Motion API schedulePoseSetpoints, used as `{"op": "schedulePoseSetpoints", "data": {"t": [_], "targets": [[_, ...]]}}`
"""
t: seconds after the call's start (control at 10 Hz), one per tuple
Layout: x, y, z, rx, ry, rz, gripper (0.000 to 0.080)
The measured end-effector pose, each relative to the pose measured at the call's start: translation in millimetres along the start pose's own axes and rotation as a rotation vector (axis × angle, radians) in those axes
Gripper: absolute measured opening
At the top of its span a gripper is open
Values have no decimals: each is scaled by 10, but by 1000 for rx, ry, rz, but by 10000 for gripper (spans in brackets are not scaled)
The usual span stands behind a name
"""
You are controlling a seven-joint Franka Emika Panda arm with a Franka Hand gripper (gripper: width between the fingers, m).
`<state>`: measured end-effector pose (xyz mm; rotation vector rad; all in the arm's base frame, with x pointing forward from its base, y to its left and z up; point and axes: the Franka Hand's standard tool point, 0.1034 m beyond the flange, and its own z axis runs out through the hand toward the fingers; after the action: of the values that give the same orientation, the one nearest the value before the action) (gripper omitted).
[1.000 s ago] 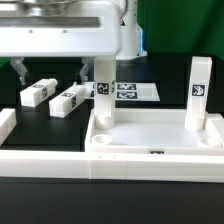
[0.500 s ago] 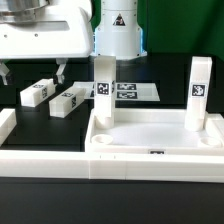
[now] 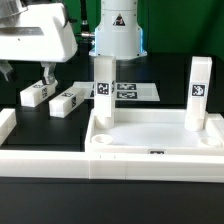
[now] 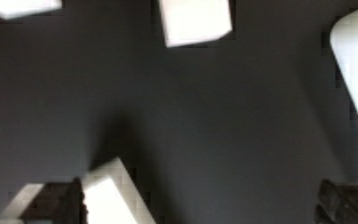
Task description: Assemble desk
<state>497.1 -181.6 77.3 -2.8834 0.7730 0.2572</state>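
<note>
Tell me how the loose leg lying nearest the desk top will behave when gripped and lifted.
The leg looks like a short square block, so it is probably stiff and light. Its flat sides should keep it from rolling on the table. Its smooth white surface may be slippery, so it could twist if gripped off-centre.

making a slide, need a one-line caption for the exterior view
Open gripper hovers near two loose legs lying beside the desk top, which already carries two upright legs.

surface: black table (image 3: 60, 205); front: low white rail (image 3: 40, 165); rear: marker board (image 3: 141, 91); backdrop (image 3: 185, 25): green
</note>
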Motion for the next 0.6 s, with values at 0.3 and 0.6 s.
{"op": "schedulePoseSetpoints", "data": {"t": [0.3,0.6], "targets": [[-9,-4,28,-4,-5,-11,649],[-130,80,238,-5,-10,-102,649]]}}
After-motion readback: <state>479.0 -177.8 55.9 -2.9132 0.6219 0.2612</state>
